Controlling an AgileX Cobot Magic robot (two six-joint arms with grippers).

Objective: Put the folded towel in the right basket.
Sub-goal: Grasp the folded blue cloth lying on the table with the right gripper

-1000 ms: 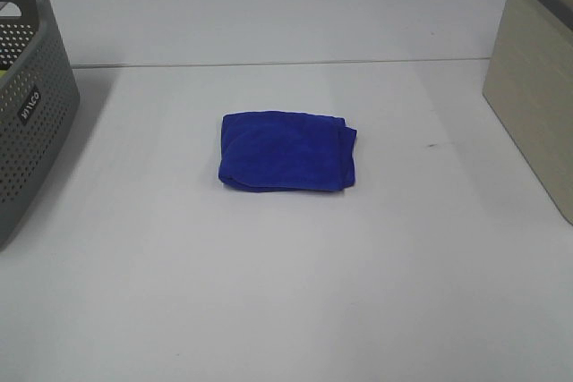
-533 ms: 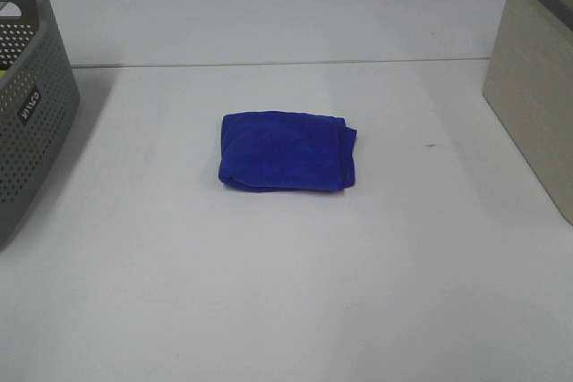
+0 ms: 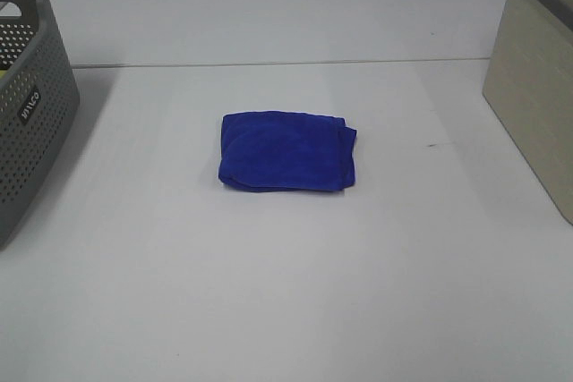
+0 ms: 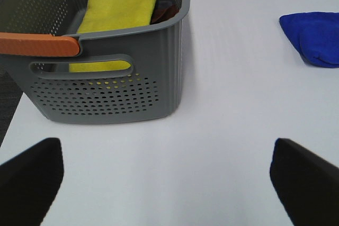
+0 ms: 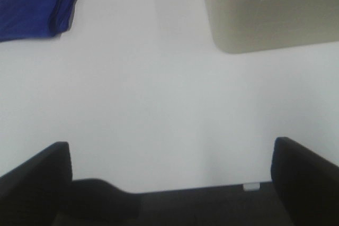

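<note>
The folded blue towel (image 3: 286, 152) lies flat on the white table (image 3: 286, 292) near its middle. It also shows in the left wrist view (image 4: 313, 36) and in the right wrist view (image 5: 36, 6). The right basket (image 3: 540, 78) is beige with a grey rim and stands at the table's right edge; its wall shows in the right wrist view (image 5: 270, 9). Neither gripper shows in the exterior high view. My left gripper (image 4: 167, 175) is open and empty, well apart from the towel. My right gripper (image 5: 169, 175) is open and empty near the table's front edge.
A grey perforated basket (image 3: 27, 105) stands at the left edge; the left wrist view shows it (image 4: 106, 83) holding a yellow towel (image 4: 114, 11) and a dark cloth. A seam line (image 3: 269, 64) crosses the table behind the blue towel.
</note>
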